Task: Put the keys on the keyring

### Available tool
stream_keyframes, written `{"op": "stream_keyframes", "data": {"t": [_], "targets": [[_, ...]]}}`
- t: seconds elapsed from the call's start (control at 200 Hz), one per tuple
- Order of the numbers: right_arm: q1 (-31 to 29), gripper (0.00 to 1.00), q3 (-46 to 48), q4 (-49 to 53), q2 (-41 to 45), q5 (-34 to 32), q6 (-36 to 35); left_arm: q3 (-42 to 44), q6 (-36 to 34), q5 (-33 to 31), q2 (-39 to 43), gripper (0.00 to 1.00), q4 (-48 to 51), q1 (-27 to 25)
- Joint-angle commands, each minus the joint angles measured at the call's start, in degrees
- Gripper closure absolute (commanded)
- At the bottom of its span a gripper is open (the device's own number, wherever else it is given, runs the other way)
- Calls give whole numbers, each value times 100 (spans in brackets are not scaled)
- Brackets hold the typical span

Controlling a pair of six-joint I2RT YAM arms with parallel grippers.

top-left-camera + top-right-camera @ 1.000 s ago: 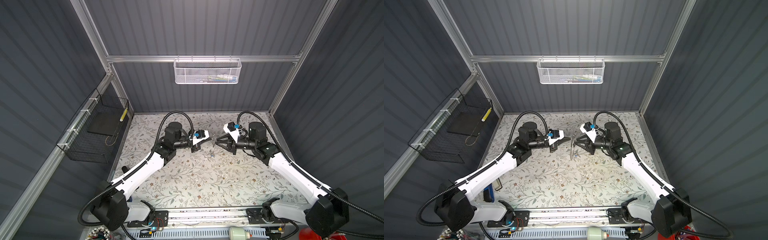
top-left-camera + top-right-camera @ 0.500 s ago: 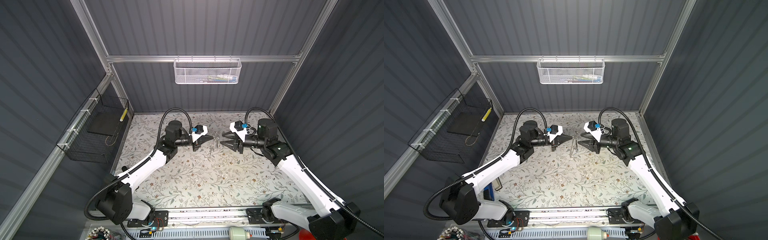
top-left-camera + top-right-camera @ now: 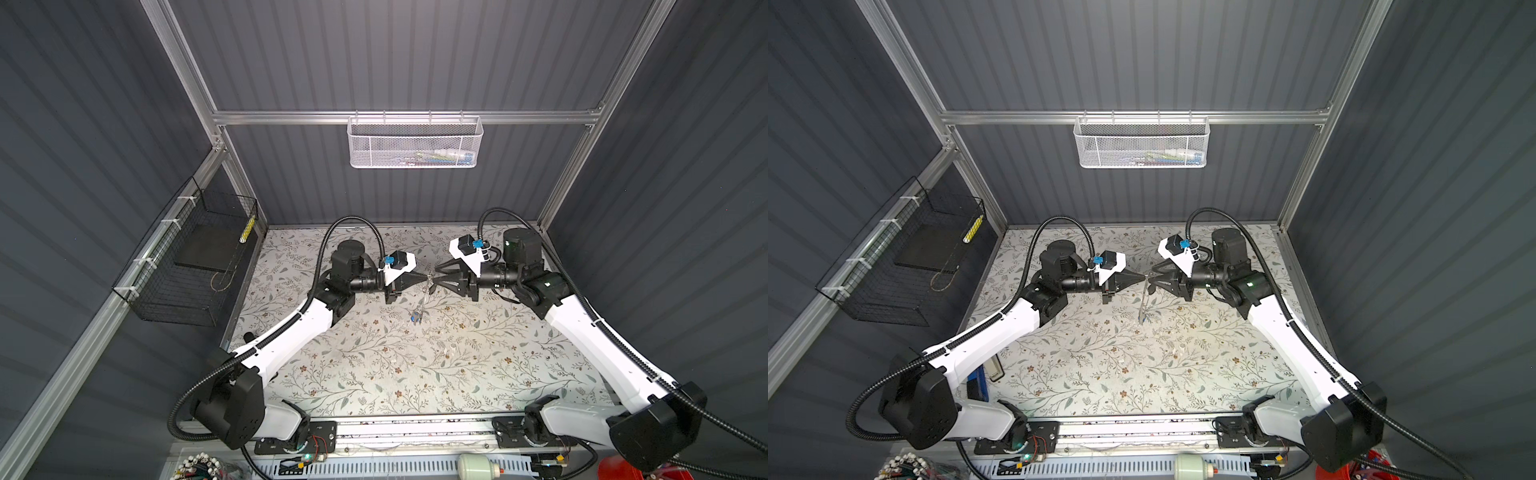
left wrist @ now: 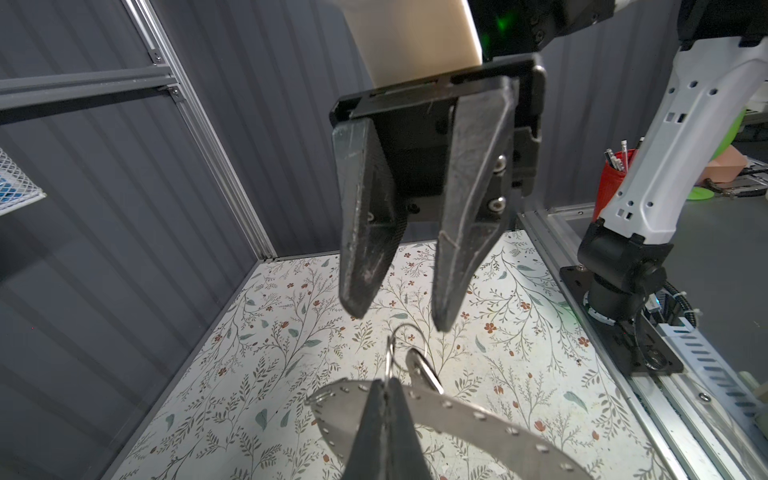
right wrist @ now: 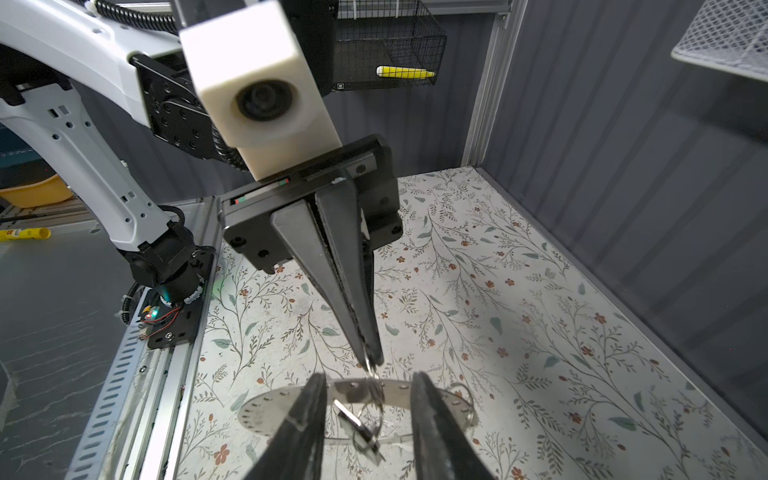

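My left gripper is shut on the thin wire keyring, which it holds up above the floral mat. A small silver key hangs on the ring, and a pale band dotted with holes curves under it. My right gripper faces the left gripper tip to tip. It is open, and the keyring and key lie between its fingers without touching them. In both top views the left gripper and right gripper nearly meet. A blue tag shows just below them.
A white mesh basket hangs on the back wall, and a black wire basket is on the left wall. An aluminium rail carrying the arm bases runs along the front. A red cup of pencils stands outside the enclosure.
The right gripper drew back from the left gripper, then came in again to the ring, its jaws a little wider. The left gripper barely moved, still shut on the keyring.
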State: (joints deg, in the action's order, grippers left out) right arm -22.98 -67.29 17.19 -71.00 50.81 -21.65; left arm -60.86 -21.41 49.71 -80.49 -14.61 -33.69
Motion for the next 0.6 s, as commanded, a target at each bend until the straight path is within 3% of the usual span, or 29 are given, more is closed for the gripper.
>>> {"op": "stream_keyframes", "data": {"t": [0.0,0.595], "targets": [[-31,67,-147,287,-13,8,-268,-251,-99,322,72,100,32,21],[-46,78,-154,452,-37,-71,-674,-525,-292,522,-67,100,560,3]]}}
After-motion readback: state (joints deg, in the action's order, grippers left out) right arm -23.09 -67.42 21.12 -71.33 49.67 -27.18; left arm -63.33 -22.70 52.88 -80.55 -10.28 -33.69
